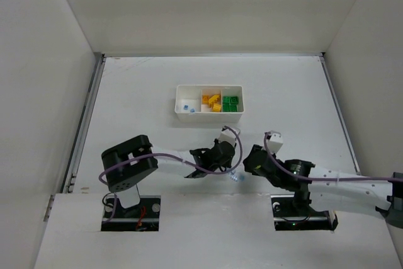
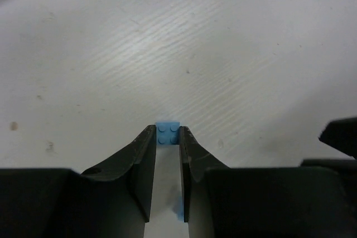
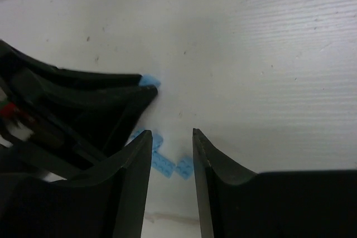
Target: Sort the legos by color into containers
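My left gripper (image 2: 167,130) is shut on a small light blue lego (image 2: 168,133) at its fingertips, low over the table. In the top view the left gripper (image 1: 232,169) and my right gripper (image 1: 247,163) meet tip to tip in front of the white tray (image 1: 209,85). The right gripper (image 3: 170,132) is open above three loose blue legos (image 3: 165,163) lying on the table and touches none of them. The tray's containers hold blue legos (image 1: 187,106) on the left, yellow-orange legos (image 1: 211,102) in the middle and green legos (image 1: 231,103) on the right.
The left gripper's dark fingers (image 3: 106,101) fill the left side of the right wrist view, close to my right fingers. White walls enclose the table at the back and both sides. Purple cables loop over both arms.
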`<control>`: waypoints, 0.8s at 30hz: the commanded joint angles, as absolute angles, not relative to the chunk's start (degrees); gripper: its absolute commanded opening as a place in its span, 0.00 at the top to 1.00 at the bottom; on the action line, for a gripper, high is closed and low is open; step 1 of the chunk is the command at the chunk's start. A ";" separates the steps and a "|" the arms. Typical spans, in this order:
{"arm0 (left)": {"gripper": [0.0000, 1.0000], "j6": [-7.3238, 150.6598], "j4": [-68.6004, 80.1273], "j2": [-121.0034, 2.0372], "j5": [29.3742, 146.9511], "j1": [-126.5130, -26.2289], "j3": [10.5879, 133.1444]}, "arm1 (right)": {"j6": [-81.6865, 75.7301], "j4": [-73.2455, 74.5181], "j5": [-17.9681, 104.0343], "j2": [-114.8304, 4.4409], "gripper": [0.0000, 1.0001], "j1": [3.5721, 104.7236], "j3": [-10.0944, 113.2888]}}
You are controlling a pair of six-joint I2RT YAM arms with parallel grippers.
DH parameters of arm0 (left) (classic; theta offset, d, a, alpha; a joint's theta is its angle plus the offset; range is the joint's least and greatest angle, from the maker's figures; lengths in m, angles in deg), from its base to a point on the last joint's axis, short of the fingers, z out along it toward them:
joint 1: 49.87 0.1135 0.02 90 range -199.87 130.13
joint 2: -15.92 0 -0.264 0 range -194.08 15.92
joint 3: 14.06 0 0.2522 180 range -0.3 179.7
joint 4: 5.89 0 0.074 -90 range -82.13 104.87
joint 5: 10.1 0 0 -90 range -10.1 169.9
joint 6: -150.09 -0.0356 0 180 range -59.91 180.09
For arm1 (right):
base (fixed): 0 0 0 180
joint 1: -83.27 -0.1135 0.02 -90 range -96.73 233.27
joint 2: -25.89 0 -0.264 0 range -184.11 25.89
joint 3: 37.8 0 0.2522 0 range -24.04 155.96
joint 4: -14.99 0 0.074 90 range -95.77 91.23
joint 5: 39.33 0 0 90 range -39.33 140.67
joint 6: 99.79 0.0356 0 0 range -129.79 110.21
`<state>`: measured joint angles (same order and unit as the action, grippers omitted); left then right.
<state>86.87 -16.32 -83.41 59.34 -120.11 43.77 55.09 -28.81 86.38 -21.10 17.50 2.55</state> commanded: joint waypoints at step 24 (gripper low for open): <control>0.84 87.69 -19.29 -56.41 59.25 -107.92 30.63 | 64.12 -27.86 80.47 -44.16 0.68 9.49 7.52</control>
